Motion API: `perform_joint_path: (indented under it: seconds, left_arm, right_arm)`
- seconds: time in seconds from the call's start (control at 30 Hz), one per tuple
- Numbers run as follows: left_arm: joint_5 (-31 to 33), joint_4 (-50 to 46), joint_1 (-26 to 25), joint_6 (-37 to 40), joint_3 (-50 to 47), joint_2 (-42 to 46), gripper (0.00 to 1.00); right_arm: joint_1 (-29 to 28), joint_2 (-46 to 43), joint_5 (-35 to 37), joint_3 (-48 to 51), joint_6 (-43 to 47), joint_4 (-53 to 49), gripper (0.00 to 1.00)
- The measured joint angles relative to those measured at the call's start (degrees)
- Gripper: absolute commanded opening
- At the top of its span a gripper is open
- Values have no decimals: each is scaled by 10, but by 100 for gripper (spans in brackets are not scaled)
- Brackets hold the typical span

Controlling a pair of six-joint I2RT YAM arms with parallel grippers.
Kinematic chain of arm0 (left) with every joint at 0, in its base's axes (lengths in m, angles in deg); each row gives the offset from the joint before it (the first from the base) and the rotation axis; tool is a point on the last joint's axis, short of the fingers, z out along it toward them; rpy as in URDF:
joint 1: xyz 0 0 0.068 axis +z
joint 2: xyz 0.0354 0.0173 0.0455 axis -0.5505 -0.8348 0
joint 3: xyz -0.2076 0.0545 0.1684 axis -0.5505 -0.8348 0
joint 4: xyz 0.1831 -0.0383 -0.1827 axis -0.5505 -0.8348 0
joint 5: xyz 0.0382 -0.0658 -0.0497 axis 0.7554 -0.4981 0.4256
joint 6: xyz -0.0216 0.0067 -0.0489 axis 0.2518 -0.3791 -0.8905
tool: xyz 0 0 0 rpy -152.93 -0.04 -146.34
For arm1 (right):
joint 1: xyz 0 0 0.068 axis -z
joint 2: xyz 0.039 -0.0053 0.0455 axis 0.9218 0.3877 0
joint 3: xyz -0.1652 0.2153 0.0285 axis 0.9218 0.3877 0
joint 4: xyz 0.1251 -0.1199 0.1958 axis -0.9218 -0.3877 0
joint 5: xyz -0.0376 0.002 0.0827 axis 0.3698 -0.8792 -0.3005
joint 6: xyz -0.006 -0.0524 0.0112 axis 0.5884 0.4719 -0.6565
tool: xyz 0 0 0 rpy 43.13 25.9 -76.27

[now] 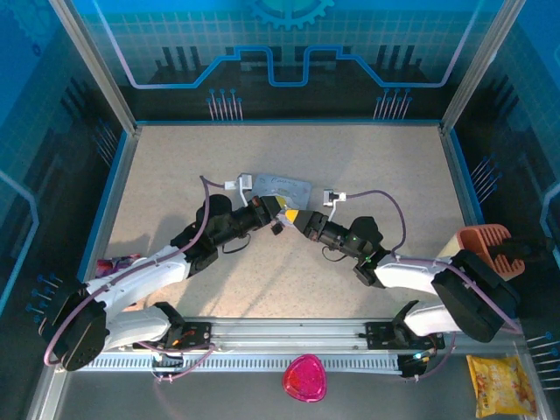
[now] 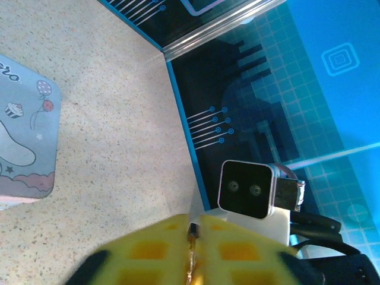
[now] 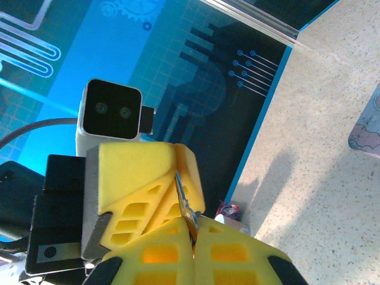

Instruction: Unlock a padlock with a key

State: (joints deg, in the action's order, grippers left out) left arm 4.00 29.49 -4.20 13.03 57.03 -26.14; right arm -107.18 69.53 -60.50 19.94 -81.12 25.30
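Pinching key [image 3: 183, 200] tight in right gripper [image 3: 193, 227], long axis slanting to upper left of right wrist view, tip against left gripper [image 2: 191, 225]; narrow there, cannot tell whether gripping.

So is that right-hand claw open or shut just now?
Shut. In the wrist view the yellow fingers of the right gripper press together on a thin metal sliver, likely the key.

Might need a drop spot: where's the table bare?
Bare: far corners either side of the tin; near middle strip along the rail. Crowded: centre, where left gripper and right gripper meet beside the tin.
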Motion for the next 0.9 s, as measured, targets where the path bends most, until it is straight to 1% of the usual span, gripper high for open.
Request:
perform_joint_path:
  seconds: [0.03,0.07,0.13,0.3,0.43,0.53,0.67,0.8,0.9]
  left_arm:
    - [4,-7,0,9,0,4,37]
    - [9,-15,1,12,0,8,43]
    - [31,-44,2,30,0,27,49]
    - [95,-123,13,75,0,63,50]
    - [140,-156,15,98,-21,46,51]
    - [151,-156,14,103,-42,-5,52]
    - [155,-153,5,120,-44,-94,55]
    - [162,-178,-14,156,-7,-172,54]
    - [171,-182,-23,171,23,-207,54]
  right_arm:
    - [2,-8,0,-3,8,-24,0]
    - [3,-16,0,-6,14,-45,0]
    - [9,-39,1,-9,33,-99,0]
    - [34,-97,5,-18,86,-235,0]
    - [40,-140,17,-20,132,-327,0]
    - [40,-161,26,-20,157,-370,0]
    - [40,-166,31,-20,170,-392,0]
    - [40,-164,30,-20,172,-392,0]
    - [40,-159,30,-20,168,-385,0]
